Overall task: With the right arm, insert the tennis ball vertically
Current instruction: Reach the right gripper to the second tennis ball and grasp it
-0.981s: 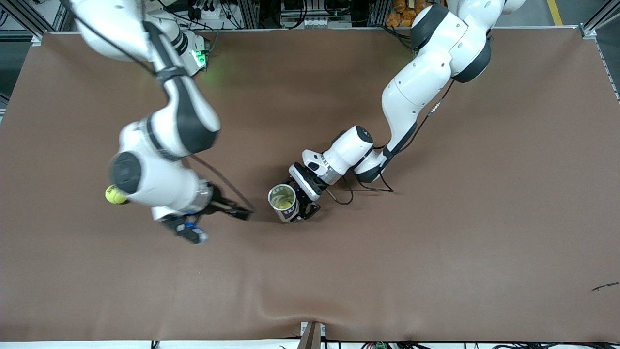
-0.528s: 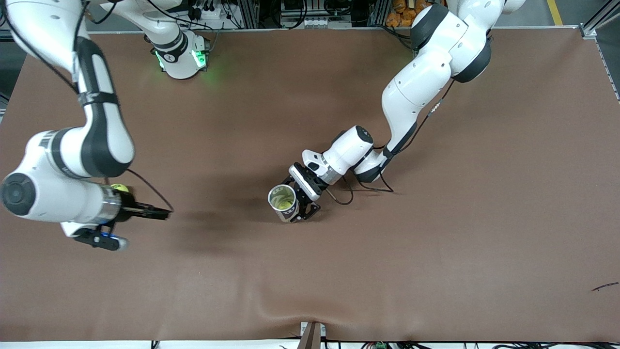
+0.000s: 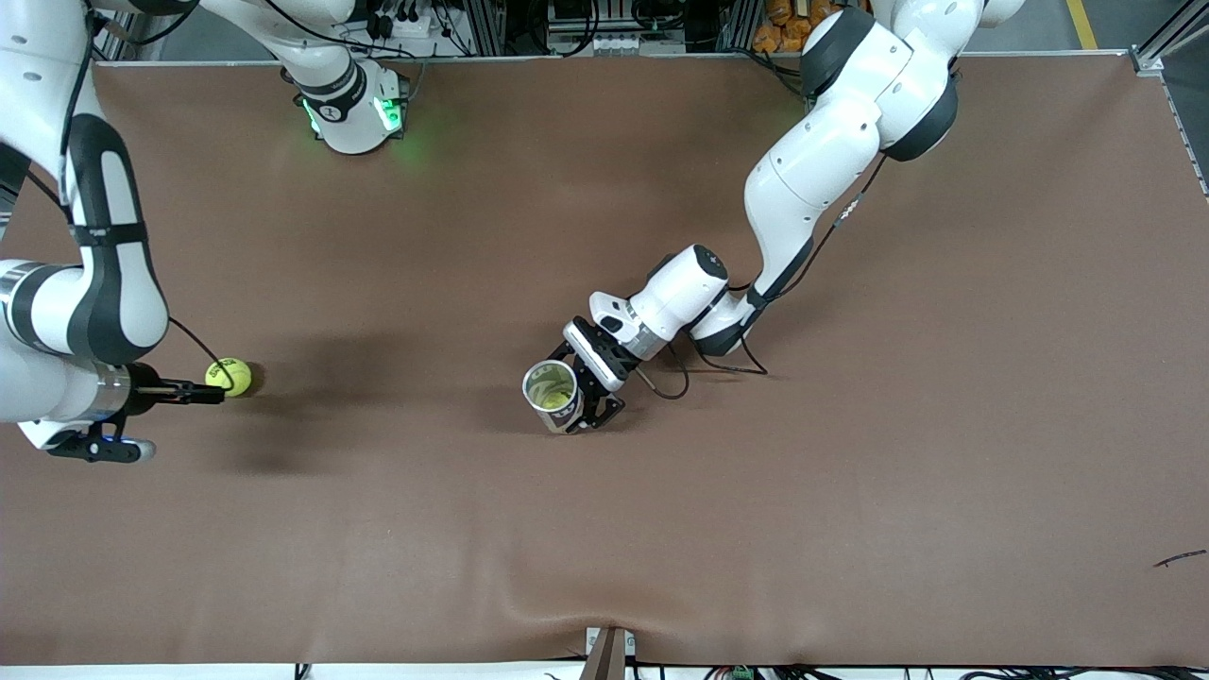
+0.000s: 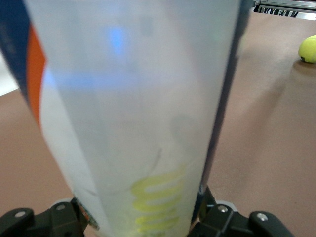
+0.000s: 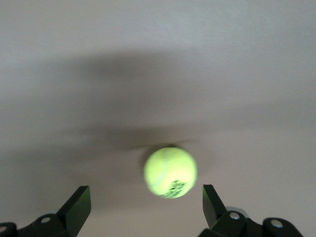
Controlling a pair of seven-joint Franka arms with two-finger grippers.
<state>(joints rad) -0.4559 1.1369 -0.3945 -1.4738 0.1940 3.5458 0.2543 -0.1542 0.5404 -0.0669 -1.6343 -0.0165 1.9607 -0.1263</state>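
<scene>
Brown table cover (image 3: pixel 850 472) fills the front view: tennis ball (image 3: pixel 229 377) at nine o'clock, right gripper (image 3: pixel 194 392) nearing it, jaws spread. Left gripper (image 3: pixel 593 397) pinches can (image 3: pixel 553 395) at centre. Right wrist view: ball looks light, fuzzy, springy; graspable across its middle.

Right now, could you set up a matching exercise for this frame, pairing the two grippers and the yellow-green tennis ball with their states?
Things:
1. left gripper
2. right gripper
3. yellow-green tennis ball

States:
A. open, fingers reaching toward the ball
B. lying on the brown table cover, not gripped
C. shut on the upright open-topped tennis ball can

Pairs: 1-C, 2-A, 3-B
</scene>
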